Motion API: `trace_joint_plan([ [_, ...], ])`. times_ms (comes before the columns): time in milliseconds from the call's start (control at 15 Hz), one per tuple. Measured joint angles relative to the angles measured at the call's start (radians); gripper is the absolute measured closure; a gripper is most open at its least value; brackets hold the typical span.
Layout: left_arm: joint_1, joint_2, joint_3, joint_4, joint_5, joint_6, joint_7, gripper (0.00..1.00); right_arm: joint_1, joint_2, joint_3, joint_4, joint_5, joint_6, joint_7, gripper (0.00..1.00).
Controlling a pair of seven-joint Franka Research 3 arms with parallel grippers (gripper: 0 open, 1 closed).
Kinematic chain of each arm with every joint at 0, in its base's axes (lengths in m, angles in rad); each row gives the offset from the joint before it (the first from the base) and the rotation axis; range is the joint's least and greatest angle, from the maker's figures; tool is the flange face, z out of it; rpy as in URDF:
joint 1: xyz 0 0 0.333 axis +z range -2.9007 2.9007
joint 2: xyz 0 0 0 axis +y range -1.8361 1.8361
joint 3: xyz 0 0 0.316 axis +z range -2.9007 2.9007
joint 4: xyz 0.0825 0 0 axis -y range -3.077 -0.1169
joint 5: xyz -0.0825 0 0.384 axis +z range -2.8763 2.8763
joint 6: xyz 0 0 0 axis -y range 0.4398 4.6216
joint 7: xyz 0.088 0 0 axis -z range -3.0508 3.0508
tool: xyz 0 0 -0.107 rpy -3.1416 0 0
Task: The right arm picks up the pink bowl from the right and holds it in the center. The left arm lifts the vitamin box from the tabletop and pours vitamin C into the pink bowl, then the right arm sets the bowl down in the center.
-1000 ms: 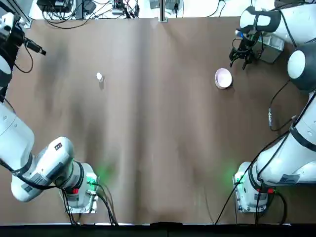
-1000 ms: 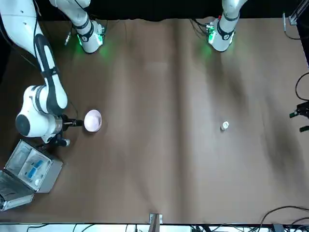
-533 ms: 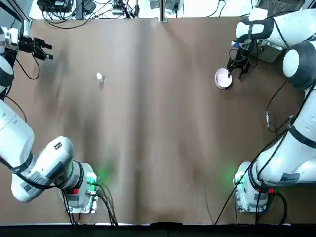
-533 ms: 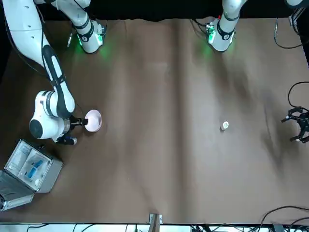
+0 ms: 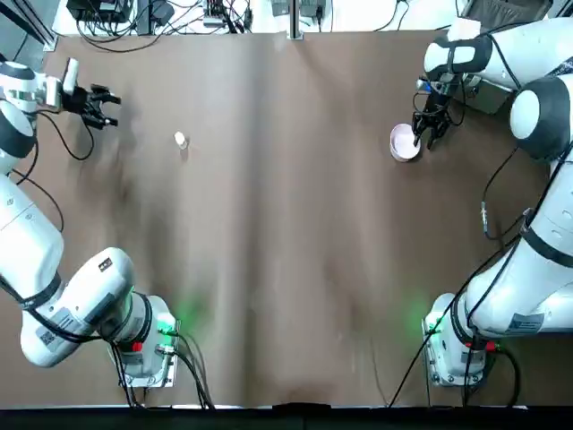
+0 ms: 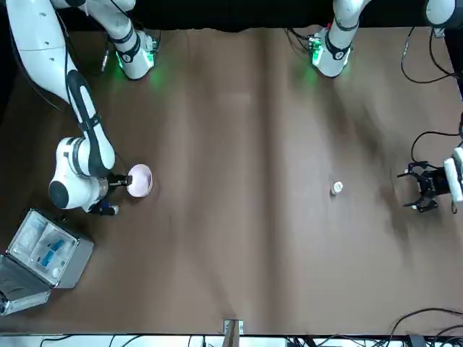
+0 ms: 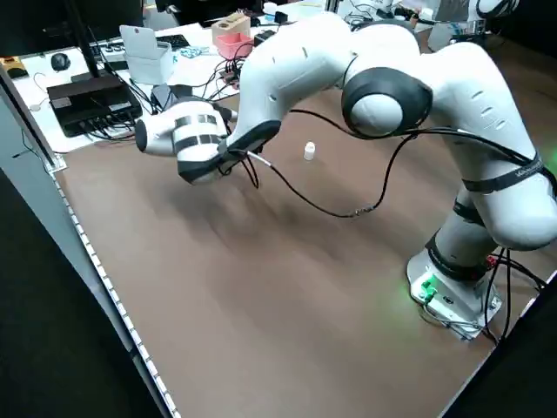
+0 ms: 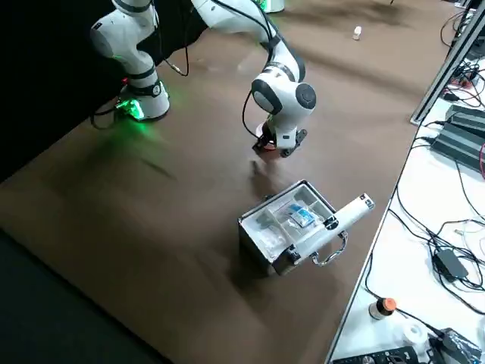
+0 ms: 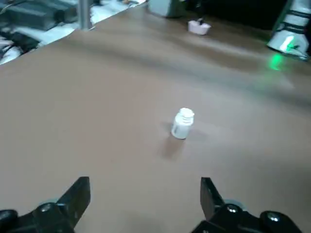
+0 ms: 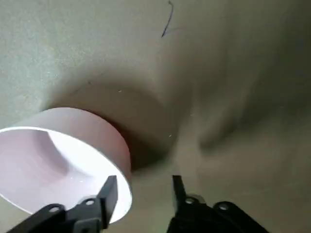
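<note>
The pink bowl [image 5: 405,141] [image 6: 139,180] rests on the tabletop [image 5: 286,224] at the right. My right gripper [image 5: 428,125] [image 10: 143,189] is low at its outer rim, partly open and closing. One of its fingers [image 10: 109,191] is over the bowl's [image 10: 53,160] rim, the other stands outside the wall. The vitamin box [image 5: 180,139] [image 9: 183,123] is a tiny cream bottle standing upright at the left. Open and a short way left of it, apart from it, my left gripper [image 5: 98,97] [image 9: 143,194] faces the box.
An open grey case [image 6: 40,253] [image 8: 292,224] with blue-white contents sits at the far right corner behind the right arm. Cables and equipment [image 5: 179,13] line the table's far edge. Both arm bases [image 5: 143,345] [image 5: 461,345] stand at the near edge.
My right gripper has moved in and down to the bowl's rim. My left gripper has swung in from the table's left edge towards the vitamin box.
</note>
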Motion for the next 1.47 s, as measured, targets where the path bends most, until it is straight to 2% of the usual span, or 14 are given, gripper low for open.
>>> trace_joint_plan([
  [200,0.0,0.066,-0.009,-0.002,-0.017,-0.06,0.151,0.0,0.001,0.001,0.0,0.0,0.0,-0.014,0.0,0.49],
  [267,0.0,0.089,-0.013,-0.002,-0.022,-0.09,0.207,0.0,0.001,0.001,0.0,0.0,0.0,-0.021,0.0,0.53],
  [400,-0.003,0.132,-0.025,-0.003,-0.029,-0.126,0.3,0.0,0.001,0.001,0.0,0.0,0.0,-0.027,0.001,0.72],
  [533,-0.01,0.161,-0.033,-0.004,-0.029,-0.137,0.332,0.0,0.001,0.001,-0.001,0.001,0.0,-0.036,0.001,0.75],
  [667,-0.013,0.177,-0.035,-0.009,-0.029,-0.141,0.337,0.0,0.001,0.001,-0.001,0.003,0.001,-0.061,0.001,0.95],
  [933,-0.026,0.19,-0.037,-0.034,-0.025,-0.148,0.341,0.0,0.001,0.001,-0.001,0.014,0.011,-0.075,0.001,0.98],
  [1200,-0.095,0.194,-0.038,-0.043,-0.025,-0.148,0.341,0.0,0.003,0.001,0.0,0.037,0.078,-0.074,0.007,0.98],
  [1467,-0.145,0.204,-0.038,-0.044,-0.026,-0.133,0.347,0.0,0.045,0.001,0.003,0.079,0.087,-0.117,0.115,0.98],
])
